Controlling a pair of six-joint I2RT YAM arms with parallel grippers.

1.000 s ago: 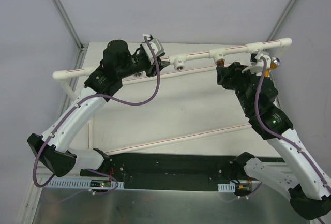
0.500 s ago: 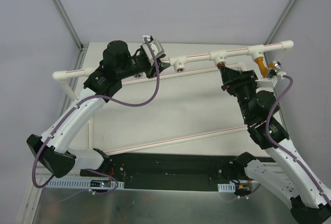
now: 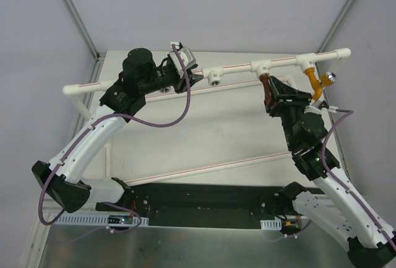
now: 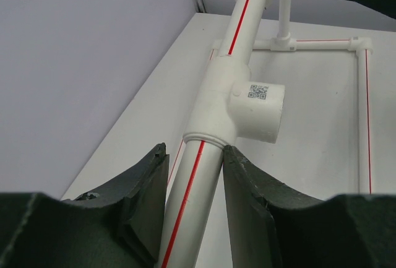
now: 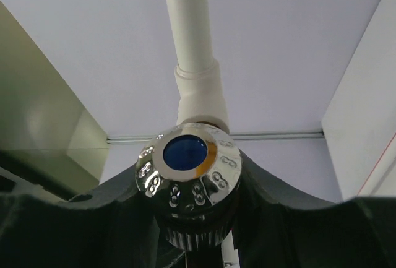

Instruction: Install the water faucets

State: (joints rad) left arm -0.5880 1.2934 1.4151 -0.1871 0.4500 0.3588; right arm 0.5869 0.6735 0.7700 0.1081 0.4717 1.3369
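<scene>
Pipe clamped by left pincer; right pincer pinches reddish-brown faucet at socket, seemingly unfinished; orange-yellow faucet looks fitted, upper right.

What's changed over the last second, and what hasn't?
The right claw was already at the dark reddish-brown faucet, where it now closes around the shiny round end. The orange-yellow faucet hangs free from its tee. Unchanged: the left claw stays clamped on the white pipe.

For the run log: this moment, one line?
left gripper shut on pipe | right gripper shut on brown faucet at middle tee | orange faucet in right tee
</scene>
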